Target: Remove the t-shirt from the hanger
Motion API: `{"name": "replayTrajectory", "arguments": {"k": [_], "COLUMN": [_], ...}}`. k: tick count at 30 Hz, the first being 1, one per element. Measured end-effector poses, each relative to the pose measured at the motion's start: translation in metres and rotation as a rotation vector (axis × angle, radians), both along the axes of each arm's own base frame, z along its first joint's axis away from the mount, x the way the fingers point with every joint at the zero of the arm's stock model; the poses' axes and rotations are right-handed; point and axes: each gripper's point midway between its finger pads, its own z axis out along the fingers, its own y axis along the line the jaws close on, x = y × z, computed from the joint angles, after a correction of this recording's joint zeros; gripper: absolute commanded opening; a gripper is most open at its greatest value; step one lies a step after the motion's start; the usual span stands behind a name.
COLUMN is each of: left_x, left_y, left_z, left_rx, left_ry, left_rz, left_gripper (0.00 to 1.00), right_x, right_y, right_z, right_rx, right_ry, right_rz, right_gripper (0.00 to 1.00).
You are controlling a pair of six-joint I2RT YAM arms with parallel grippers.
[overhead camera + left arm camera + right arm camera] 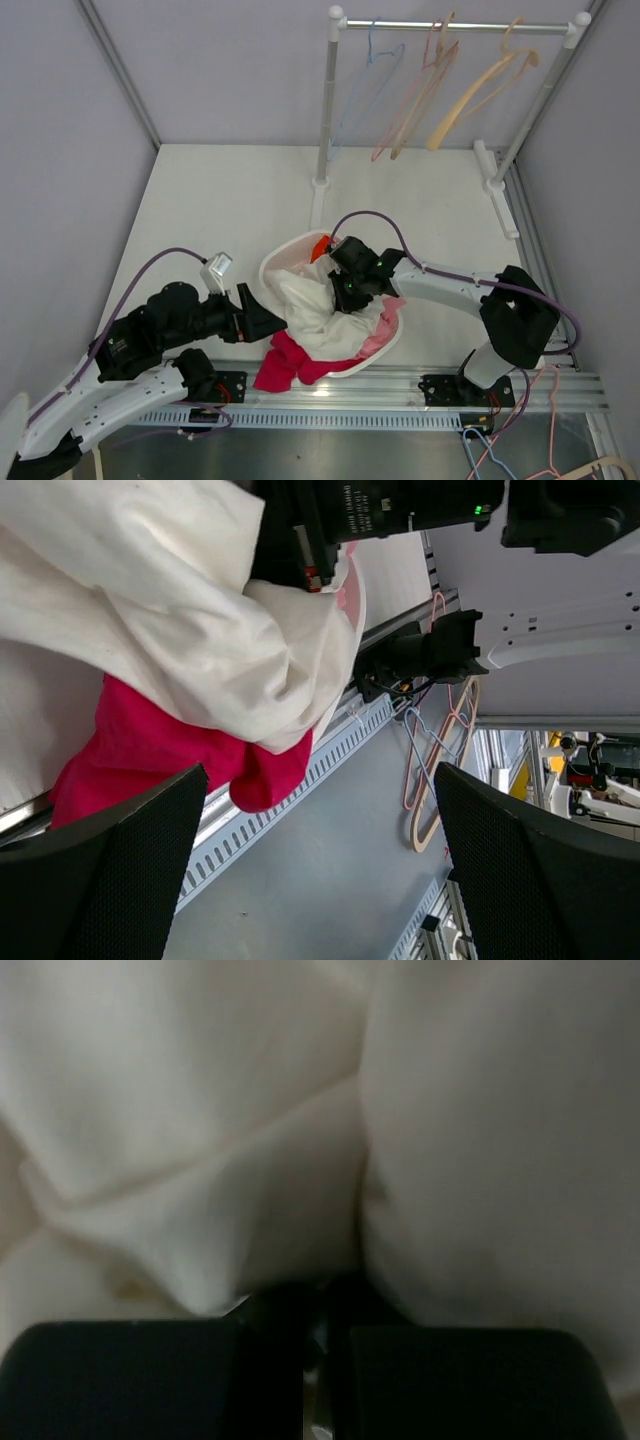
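T-shirt (310, 315): a crumpled white heap in the white basket (275, 262) at the middle of the table, with no hanger discernible in it. A red garment (285, 362) spills over the rim at about 7 o'clock, lying partly under the white cloth.

The right gripper (345, 292) reaches in from the basket's 3 o'clock side and presses down into the t-shirt. In the right wrist view its 2 fingers (130, 1380) stand almost together with only a thin slit between them. White folds gather to that slit, so they are clamped on the fabric.

The left gripper (265, 318) sits at the basket's 9 o'clock, just beside the rim. In the left wrist view its 2 fingers (110, 870) are spread wide, with nothing between them. The t-shirt and the red garment hang just beyond the tips, and I cannot tell if they touch.
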Motion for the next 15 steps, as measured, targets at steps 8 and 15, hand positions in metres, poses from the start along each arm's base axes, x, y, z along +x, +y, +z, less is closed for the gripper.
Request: {"name": "replayTrajectory", "arguments": {"k": [8, 15], "left_x": [0.006, 0.009], "left_y": [0.005, 0.014], "left_z": [0.021, 0.033], "left_rx": [-0.001, 0.009], "left_ry": [-0.069, -0.11], "left_rz": [0.017, 0.049], "left_gripper": [0.99, 1.0], "right_x": [0.01, 0.066], "right_y": [0.04, 0.147], "right_z": [-0.013, -0.001], "right_rx": [0.109, 0.352], "right_ry": [0.054, 0.006], "right_rz": [0.018, 0.058], "right_gripper": [0.0, 0.05]}}
